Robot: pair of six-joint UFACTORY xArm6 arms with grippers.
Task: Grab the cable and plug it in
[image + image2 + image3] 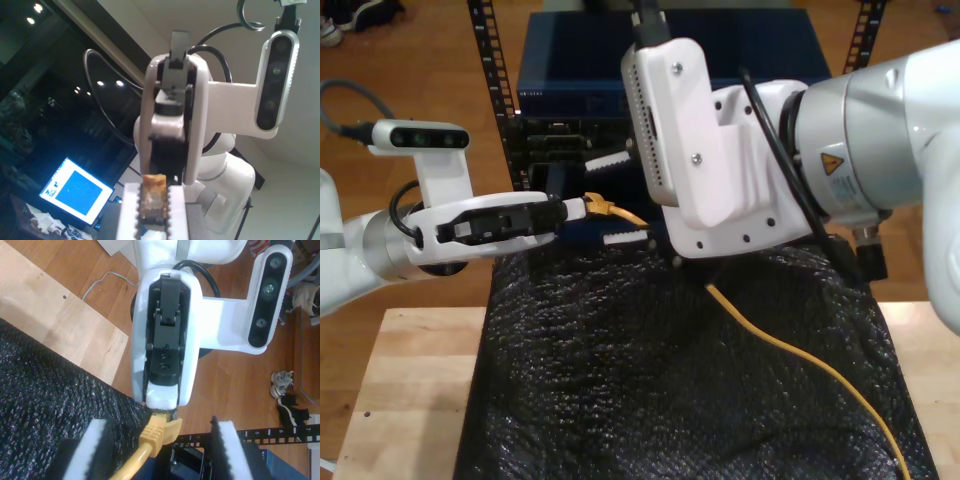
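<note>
The yellow-orange cable (pixel 790 345) runs across the black foam from the exterior view's lower right up to its plug end (pixel 601 207) in front of the rack. My first gripper (pixel 576 208), on the arm at the exterior view's left, is shut on the plug (pixel 153 196), which sits between its ribbed pads (pixel 128 210). My second gripper (pixel 614 198), on the big arm at the exterior view's right, is open. Its ribbed fingers (pixel 95 452) stand apart on either side of the cable's boot (pixel 152 435) without touching it. The plug's tip is hidden inside my first gripper (pixel 161 407).
A blue network unit (pixel 660 60) sits in a black rack with perforated rails (pixel 490 60) just behind the plug, port openings (pixel 550 150) facing forward. Black foam (pixel 620 380) covers a wooden table (pixel 410 380). A lit monitor (pixel 75 192) shows in the first wrist view.
</note>
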